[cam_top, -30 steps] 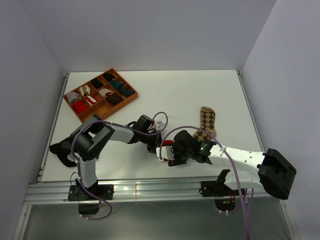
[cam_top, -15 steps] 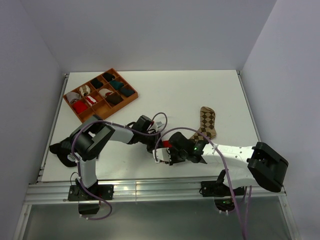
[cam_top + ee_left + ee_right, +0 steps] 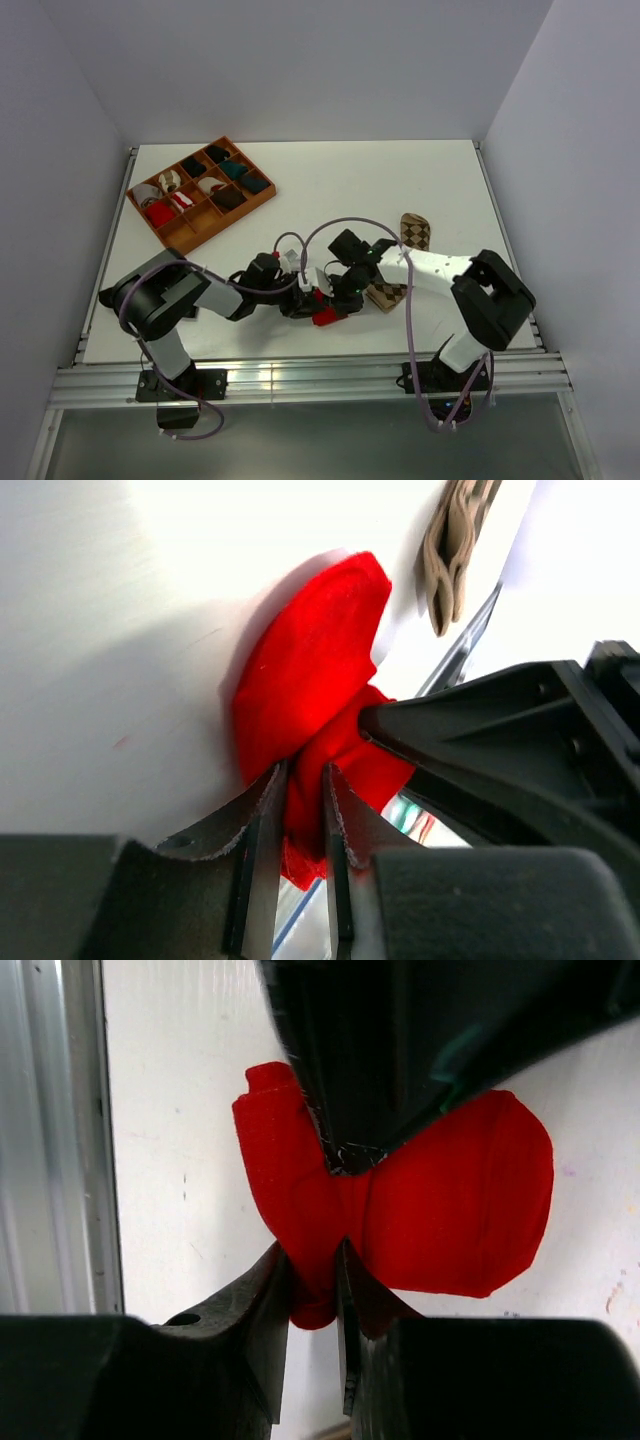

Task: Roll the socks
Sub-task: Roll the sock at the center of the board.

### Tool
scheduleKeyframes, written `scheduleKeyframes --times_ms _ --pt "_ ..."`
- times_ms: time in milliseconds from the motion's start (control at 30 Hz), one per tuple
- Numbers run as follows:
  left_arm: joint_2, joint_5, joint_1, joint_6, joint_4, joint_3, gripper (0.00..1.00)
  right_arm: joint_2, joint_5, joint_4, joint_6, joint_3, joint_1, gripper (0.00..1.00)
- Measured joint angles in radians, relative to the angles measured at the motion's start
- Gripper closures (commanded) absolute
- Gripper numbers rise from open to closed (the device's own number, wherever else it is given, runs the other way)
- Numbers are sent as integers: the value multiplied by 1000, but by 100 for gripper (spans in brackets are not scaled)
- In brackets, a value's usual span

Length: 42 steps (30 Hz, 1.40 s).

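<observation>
The bright red sock (image 3: 323,317) lies bunched on the white table near the front edge, between my two grippers. My left gripper (image 3: 308,303) (image 3: 305,790) comes in from the left, its jaws pinching a fold of red fabric (image 3: 310,680). From the opposite side my right gripper (image 3: 333,303) (image 3: 315,1280) is shut on another fold of the same sock (image 3: 450,1200). The white patch is hidden. The argyle sock (image 3: 414,230) (image 3: 455,550) lies flat to the right, partly under the right arm.
A brown divided tray (image 3: 222,219) with several sock rolls stands at the back left. The table's metal front rail (image 3: 300,375) runs close in front of the red sock. The right arm's cable (image 3: 330,228) loops above the grippers.
The right arm swung in over the argyle sock and its gripper closed on the red sock. The left arm shifted only a little. The red sock shifted toward the front edge.
</observation>
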Motion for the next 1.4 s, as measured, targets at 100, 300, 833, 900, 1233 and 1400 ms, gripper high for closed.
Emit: scheduleKeyframes --times_ms 100,300,833,900,1233,1400 --pt "-39 -84 -6 -45 92 -76 75 76 -58 -70 -17 75 -25 85" --pt "-159 -267 -36 -66 142 -194 71 219 -150 -229 -59 217 -80 85" --pt "-485 -670 -261 178 -42 -231 49 492 -246 -554 -98 478 -130 84" --pt "-475 -673 -263 232 -42 -218 48 505 -249 -570 -97 490 -130 84" --pt "-411 -631 -285 456 -38 -140 47 547 -263 -622 -84 523 -132 83" --pt "-345 -579 -285 512 -38 -95 48 563 -266 -639 -79 538 -132 83"
